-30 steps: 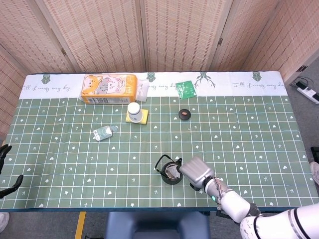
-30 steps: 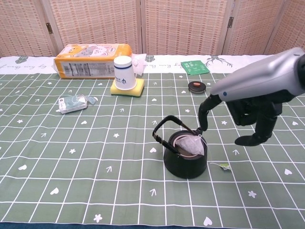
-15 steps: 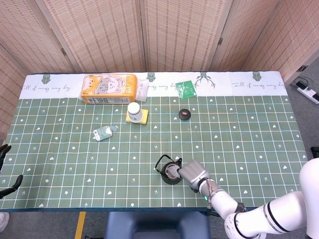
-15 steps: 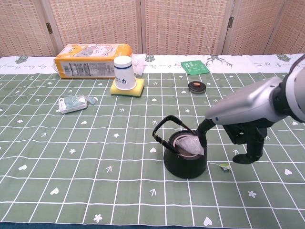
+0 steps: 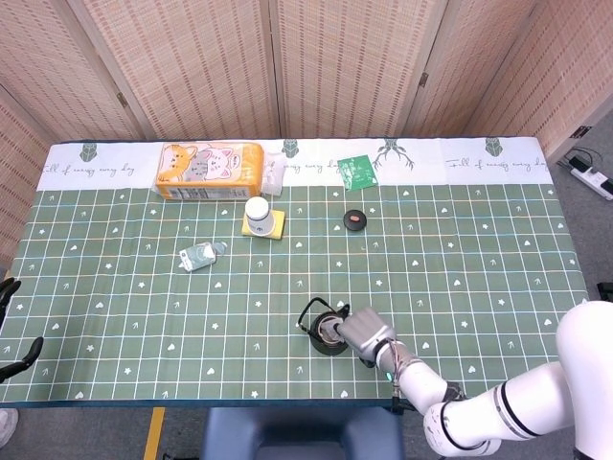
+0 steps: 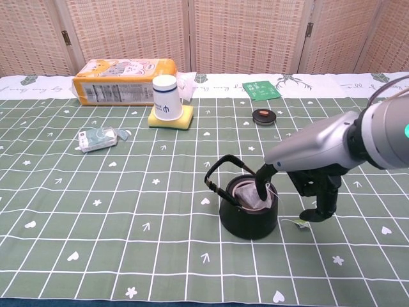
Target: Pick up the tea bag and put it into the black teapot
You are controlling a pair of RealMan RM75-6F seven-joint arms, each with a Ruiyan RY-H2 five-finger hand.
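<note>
The black teapot (image 6: 249, 217) stands near the table's front edge, also in the head view (image 5: 324, 338), with its handle up at the left. The pale tea bag (image 6: 250, 194) lies inside its mouth, and its string runs over the rim to a small tag (image 6: 299, 222) on the cloth to the right. My right hand (image 6: 311, 183) hangs at the pot's right side, one finger reaching down into the mouth onto the bag and the others apart, gripping nothing; the head view shows my right hand (image 5: 364, 333) against the pot. Dark fingertips of my left hand (image 5: 13, 326) peek in at the left edge, spread and empty.
At the back stand an orange cat-print box (image 5: 210, 170), a white cup on a yellow sponge (image 5: 258, 215), a green packet (image 5: 357, 172) and a small black lid (image 5: 354, 220). A small wrapped packet (image 5: 198, 255) lies left of centre.
My right hand has sunk lower and drawn in against the pot. Its finger has gone from above the rim down into the mouth. The tea bag sits slightly deeper.
</note>
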